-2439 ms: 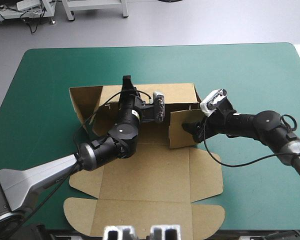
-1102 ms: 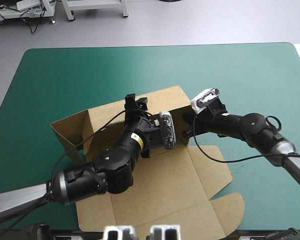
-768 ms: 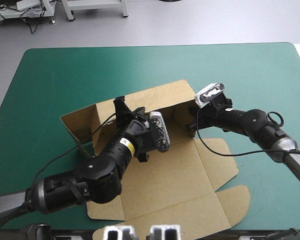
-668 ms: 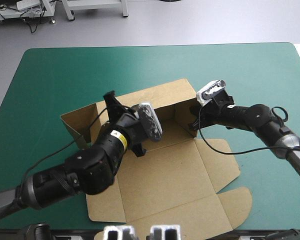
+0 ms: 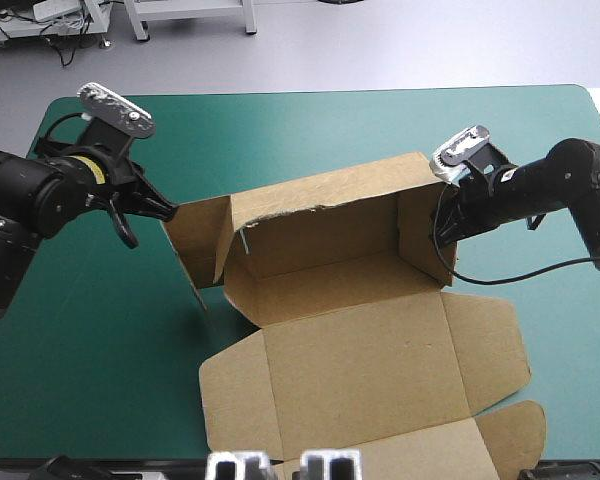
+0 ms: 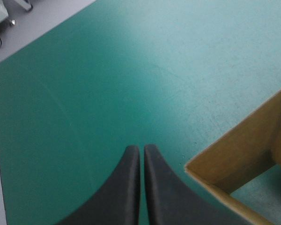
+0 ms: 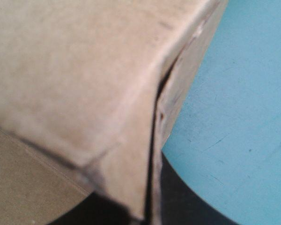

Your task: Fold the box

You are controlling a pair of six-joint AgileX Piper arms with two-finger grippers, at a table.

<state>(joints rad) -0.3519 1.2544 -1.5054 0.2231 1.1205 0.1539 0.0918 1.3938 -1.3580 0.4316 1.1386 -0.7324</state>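
Observation:
The brown box [image 5: 360, 340] lies in the middle of the table, its back wall [image 5: 325, 210] and right wall raised and its lid flat toward the front edge. A left side flap [image 5: 195, 240] stands upright and splayed outward. My left gripper [image 5: 168, 208] is outside the box, just left of that flap, shut and empty. In the left wrist view its fingertips [image 6: 139, 150] meet over the cover, with a box corner [image 6: 239, 159] beside them. My right gripper [image 5: 447, 225] is shut on the top of the right wall. In the right wrist view brown board [image 7: 75, 70] runs between its black fingers [image 7: 182, 201].
The lid's rounded tuck flaps [image 5: 505, 440] reach the table's front edge. Bare teal-green cover [image 5: 280, 130] stretches beyond the box to the far edge, and more [image 5: 80, 340] lies to its left under my left arm.
My left gripper has pulled out from inside the box, swung far to the left and shut. The box has turned and its walls stand higher. The right gripper has closed on the right wall.

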